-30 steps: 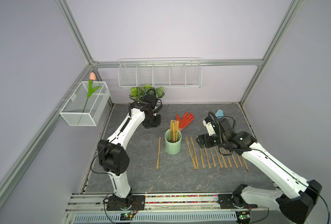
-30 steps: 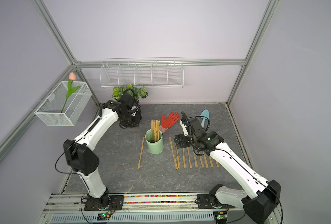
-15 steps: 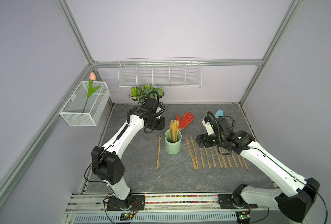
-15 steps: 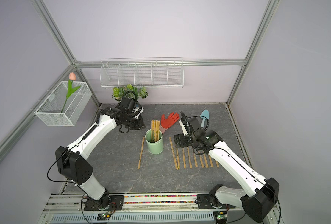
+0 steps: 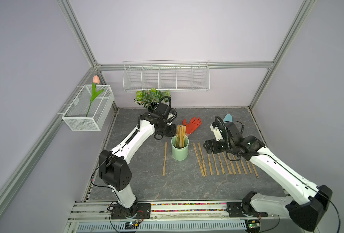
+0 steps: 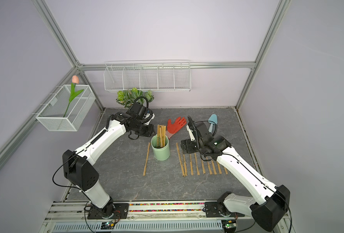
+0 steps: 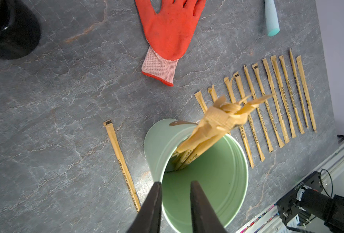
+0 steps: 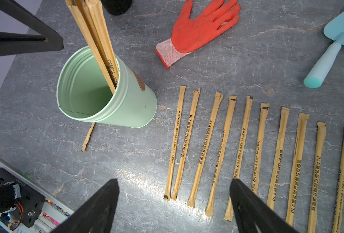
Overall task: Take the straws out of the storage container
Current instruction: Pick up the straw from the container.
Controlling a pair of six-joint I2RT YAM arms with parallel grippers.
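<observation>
Most straws [image 8: 220,155] lie on the counter [image 5: 147,181]; a few stand in the storage container [image 5: 179,154]. Left jaws barely parted, right jaws spread wide, both empty.

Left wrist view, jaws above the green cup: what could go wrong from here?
The left gripper hangs narrowly open over the cup rim; a jaw might catch it and tip the cup. The straws inside lean bunched together, so one pinch may lift several. A tipped cup could scatter the laid-out row.
</observation>
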